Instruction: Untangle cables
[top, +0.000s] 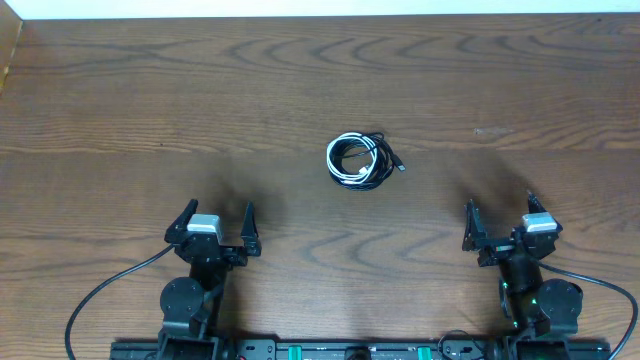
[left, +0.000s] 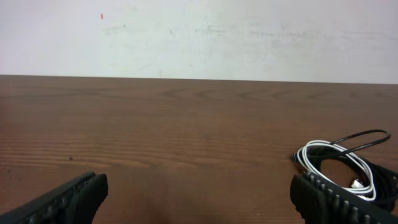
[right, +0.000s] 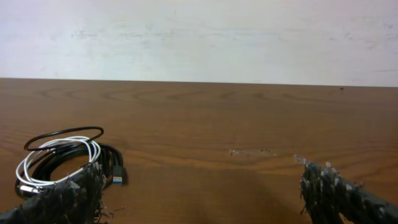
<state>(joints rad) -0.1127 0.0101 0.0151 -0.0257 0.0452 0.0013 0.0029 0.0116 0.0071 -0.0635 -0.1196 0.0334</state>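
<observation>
We find the cables (top: 357, 160) lying as one small coiled bundle on the bench (top: 120, 90), near its middle and somewhat toward the far side. White and black loops lie wound together, and we cannot separate the individual cords by eye. One plug (top: 399, 166) sticks out at the bundle's right side. Neither tool touches the bundle.

The left tool (top: 219, 210) sits toward the near edge, left of the bundle and well apart from it. Its jaws stand wide apart with nothing between them. In the left wrist view its fingers (left: 62, 202) frame bare wood. The bundle shows beyond the right-hand one and is partly hidden by it.

The right tool (top: 500, 208) sits toward the near edge, right of the bundle and likewise well apart. Its jaws are spread fully and hold nothing. In the right wrist view the bundle lies beyond the left-hand finger, and the plug shows a blue tip.

A thicker black cord (top: 100, 290) curves out from each tool's wrist toward the near edge. A pale wall (left: 199, 37) stands behind the bench's far edge.
</observation>
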